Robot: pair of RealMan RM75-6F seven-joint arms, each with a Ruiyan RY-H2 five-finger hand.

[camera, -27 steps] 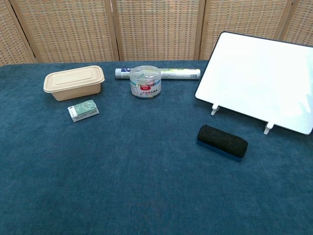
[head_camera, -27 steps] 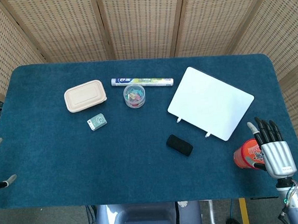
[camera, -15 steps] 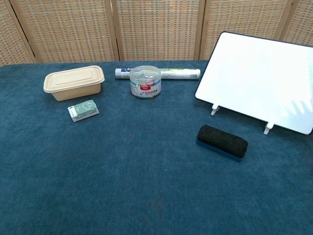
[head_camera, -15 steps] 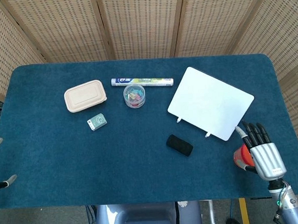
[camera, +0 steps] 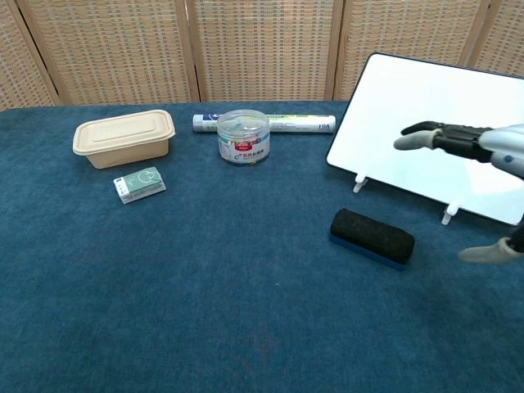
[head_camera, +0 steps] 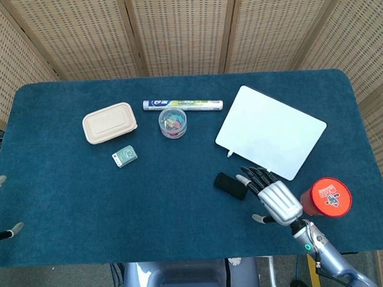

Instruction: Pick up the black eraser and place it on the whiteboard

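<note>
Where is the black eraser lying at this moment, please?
The black eraser lies on the blue table, right of centre in the head view, just in front of the whiteboard, with the open right hand beside it.

On the blue table cloth (camera: 205, 278), the black eraser (camera: 372, 237) lies flat on its own, just in front of the whiteboard (camera: 426, 123), which stands tilted back on small white feet. My right hand (camera: 483, 176) enters from the right edge, fingers (camera: 434, 137) stretched out across the board's face, thumb low and apart beside the eraser; it holds nothing, though much of the palm is cut off by the frame, so contact with the board is hard to judge. Farther left sit a clear jar (camera: 243, 137), a paper-wrapped roll (camera: 286, 123) behind it, a beige lidded box (camera: 124, 137) and a small green pack (camera: 139, 183).
</note>
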